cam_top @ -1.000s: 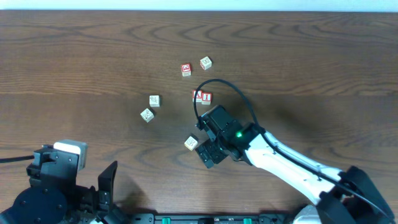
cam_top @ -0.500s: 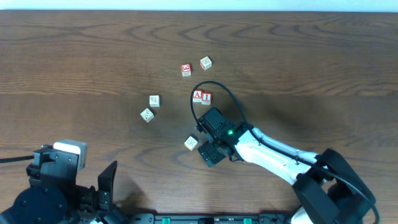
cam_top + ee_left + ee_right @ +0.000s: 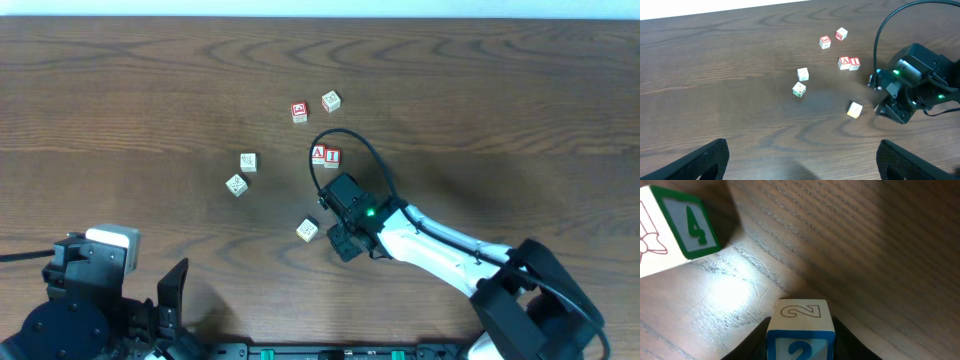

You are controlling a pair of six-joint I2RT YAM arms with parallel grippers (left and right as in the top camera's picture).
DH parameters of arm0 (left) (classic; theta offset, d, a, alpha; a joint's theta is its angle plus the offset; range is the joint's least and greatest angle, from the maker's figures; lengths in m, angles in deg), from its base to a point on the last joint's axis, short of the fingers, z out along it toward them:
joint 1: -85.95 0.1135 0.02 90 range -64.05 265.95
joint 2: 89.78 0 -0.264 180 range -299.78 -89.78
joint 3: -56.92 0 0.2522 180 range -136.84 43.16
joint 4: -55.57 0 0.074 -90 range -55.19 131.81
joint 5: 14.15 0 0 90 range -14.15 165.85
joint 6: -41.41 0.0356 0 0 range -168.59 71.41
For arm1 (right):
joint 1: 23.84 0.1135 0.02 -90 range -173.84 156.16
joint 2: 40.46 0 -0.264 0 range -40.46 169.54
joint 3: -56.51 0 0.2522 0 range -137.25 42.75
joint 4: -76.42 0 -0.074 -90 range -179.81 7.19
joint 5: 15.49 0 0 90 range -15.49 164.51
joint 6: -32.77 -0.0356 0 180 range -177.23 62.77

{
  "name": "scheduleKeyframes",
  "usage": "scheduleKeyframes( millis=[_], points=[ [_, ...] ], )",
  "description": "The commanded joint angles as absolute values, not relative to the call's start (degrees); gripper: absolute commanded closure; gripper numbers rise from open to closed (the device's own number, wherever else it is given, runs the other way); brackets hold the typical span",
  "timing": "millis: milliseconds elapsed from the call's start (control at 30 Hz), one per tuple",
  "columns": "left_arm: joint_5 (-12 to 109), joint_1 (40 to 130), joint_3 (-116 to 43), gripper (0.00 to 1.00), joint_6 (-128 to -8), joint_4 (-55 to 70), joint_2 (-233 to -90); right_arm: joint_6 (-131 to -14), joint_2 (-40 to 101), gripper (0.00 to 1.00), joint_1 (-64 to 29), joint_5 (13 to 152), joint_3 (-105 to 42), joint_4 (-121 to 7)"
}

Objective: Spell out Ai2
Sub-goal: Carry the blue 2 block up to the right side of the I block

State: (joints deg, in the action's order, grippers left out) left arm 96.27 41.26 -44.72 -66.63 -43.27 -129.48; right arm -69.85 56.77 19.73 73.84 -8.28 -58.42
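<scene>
The red "A" cube [image 3: 318, 153] and red "I" cube [image 3: 332, 157] sit side by side near the table's middle; the left wrist view shows the A cube [image 3: 844, 62] and the I cube [image 3: 854, 63] too. Just below them my right gripper [image 3: 343, 243] points down at the table. In the right wrist view that gripper [image 3: 801, 339] is shut on the blue "2" cube [image 3: 801, 325], a dark finger pressed against each side. The cube rests on or just above the wood. My left gripper [image 3: 800, 160] stands wide open over bare table at the front left, holding nothing.
A cream cube with a green "4" [image 3: 675, 227] lies just left of the right gripper, and shows from overhead as well [image 3: 307, 230]. Another red-marked cube [image 3: 299, 112] and a cream cube [image 3: 331, 101] lie farther back. Two cream cubes [image 3: 248, 161] [image 3: 236, 184] sit to the left. A black cable [image 3: 345, 135] loops over the A and I cubes.
The right gripper's jaws have closed from wide open onto the "2" cube. The arm settled slightly lower. The left arm has not moved.
</scene>
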Motion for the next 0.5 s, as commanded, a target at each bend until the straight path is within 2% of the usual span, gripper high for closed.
scheduleKeyframes(
  millis=[0, 233, 467],
  points=[
    [97.5, 41.4, -44.7, 0.05, -67.1, -43.3, -129.9, -71.0, 56.9, 0.69, 19.2, 72.7, -7.9, -58.7],
    [97.5, 41.4, -44.7, 0.05, -67.1, -43.2, -129.9, -72.6, 56.6, 0.71, 18.0, 71.7, -9.9, -56.3],
    [98.3, 41.4, -44.7, 0.05, -67.1, -43.3, -129.9, -70.8, 56.5, 0.71, 15.7, 71.2, -22.0, -47.5]
  ],
)
